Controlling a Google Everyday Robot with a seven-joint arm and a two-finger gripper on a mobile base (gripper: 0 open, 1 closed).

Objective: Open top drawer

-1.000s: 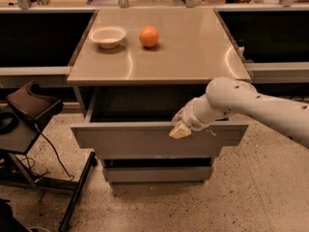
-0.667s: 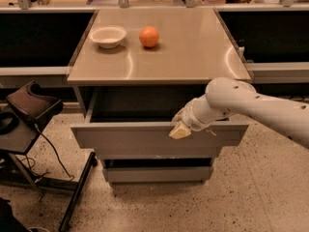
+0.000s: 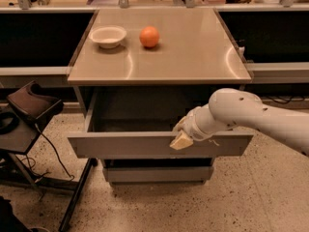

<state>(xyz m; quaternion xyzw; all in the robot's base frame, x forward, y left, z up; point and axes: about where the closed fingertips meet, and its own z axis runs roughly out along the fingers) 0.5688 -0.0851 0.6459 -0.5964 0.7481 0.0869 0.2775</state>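
The speckled floor [image 3: 203, 207] is closest. Above it sits a narrow grey drawer front [image 3: 154, 174], pushed in. Over that, the top drawer [image 3: 120, 145] is pulled out toward us, and its inside is dark. The gripper [image 3: 181, 140] on the white arm [image 3: 251, 115] rests at the top edge of this drawer's front, right of the middle; I cannot tell if its jaws are apart or together. Farther back, on the tabletop [image 3: 193, 52], a white bowl [image 3: 108, 36] stands just beside an orange [image 3: 149, 36].
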